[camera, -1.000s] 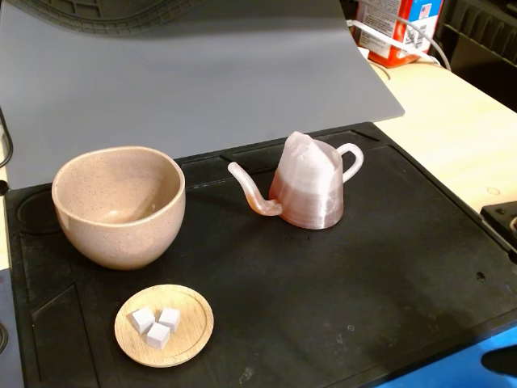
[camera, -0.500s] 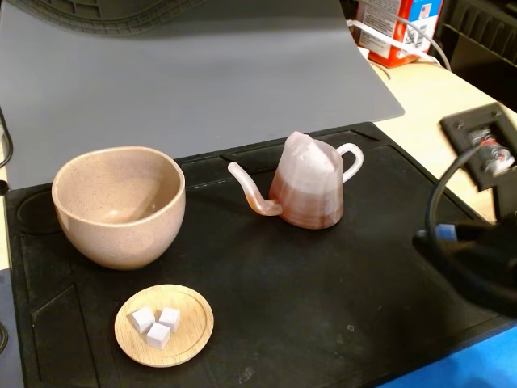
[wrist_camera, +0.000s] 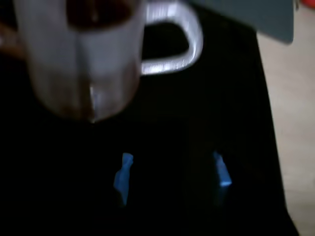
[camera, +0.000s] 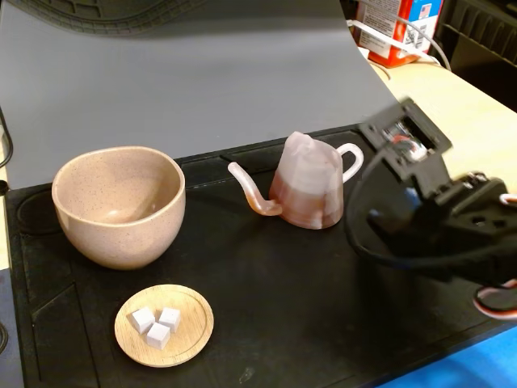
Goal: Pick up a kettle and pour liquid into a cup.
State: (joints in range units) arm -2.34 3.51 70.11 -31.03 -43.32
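The kettle (camera: pixel 309 179) stands upright on the black mat (camera: pixel 266 291) in the fixed view, spout pointing left, loop handle (camera: pixel 351 162) on its right. Reddish-brown liquid (camera: pixel 300 202) shows through its lower body. The cup (camera: pixel 119 204), speckled beige-pink, stands to the left of the kettle and looks empty. My gripper (camera: pixel 367 218) is just right of the kettle, near the handle and apart from it. In the wrist view the kettle (wrist_camera: pixel 83 64) and its handle (wrist_camera: pixel 189 42) are blurred at the top. My gripper (wrist_camera: pixel 172 174) is open and empty, blue-tipped fingers (wrist_camera: pixel 123 177) spread below the handle.
A small wooden saucer (camera: pixel 182 339) with three white cubes (camera: pixel 157 325) lies at the front left of the mat. A grey backdrop (camera: pixel 202 81) rises behind. A red and white box (camera: pixel 396 28) stands on the wooden table at the back right.
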